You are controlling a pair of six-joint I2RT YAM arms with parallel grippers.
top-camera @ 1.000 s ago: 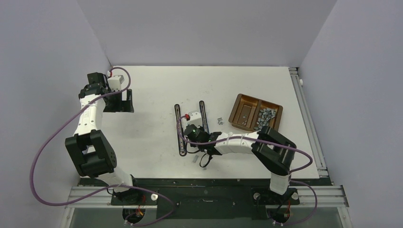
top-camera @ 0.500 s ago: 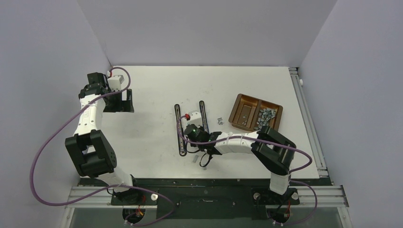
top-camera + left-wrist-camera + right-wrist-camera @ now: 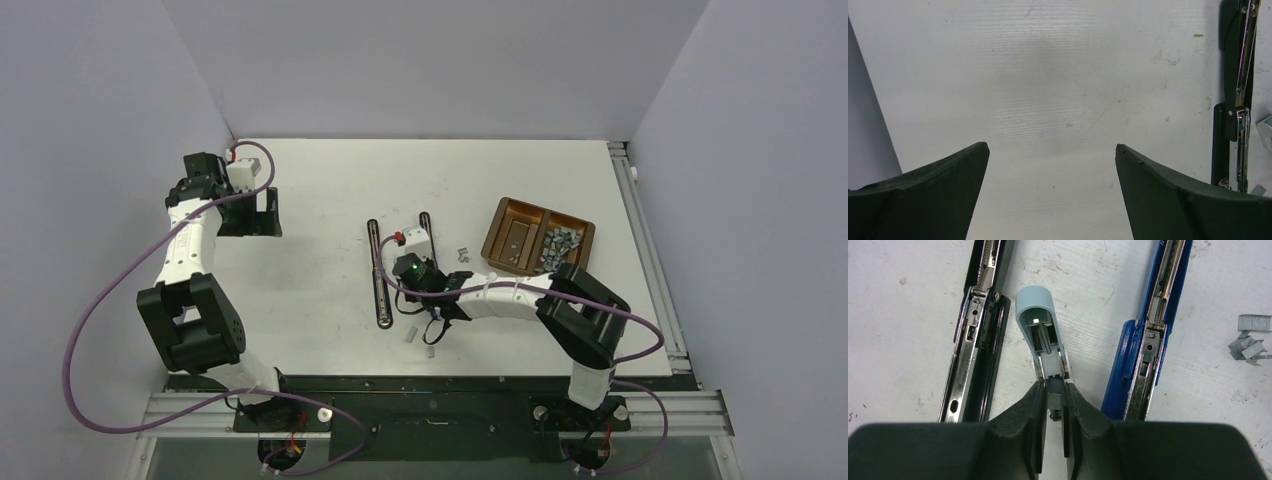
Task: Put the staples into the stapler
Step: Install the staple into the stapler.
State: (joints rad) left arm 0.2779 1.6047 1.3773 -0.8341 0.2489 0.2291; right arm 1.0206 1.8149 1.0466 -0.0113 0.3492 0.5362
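Right gripper [image 3: 1054, 386] is clenched on what seems a staple strip [image 3: 1054, 401], held at the open pale blue stapler [image 3: 1033, 297]. The strip should be kept level and slid straight into the channel, not forced.

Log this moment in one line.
right claw: shut on small grey piece at pale blue stapler | left claw: open over table | black stapler, blue stapler: lying open either side | loose staples: on table

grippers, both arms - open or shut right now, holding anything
left gripper: open, holding nothing.
right gripper: shut on a grey metal piece at the near end of the light-blue stapler; staples or stapler part, cannot tell.
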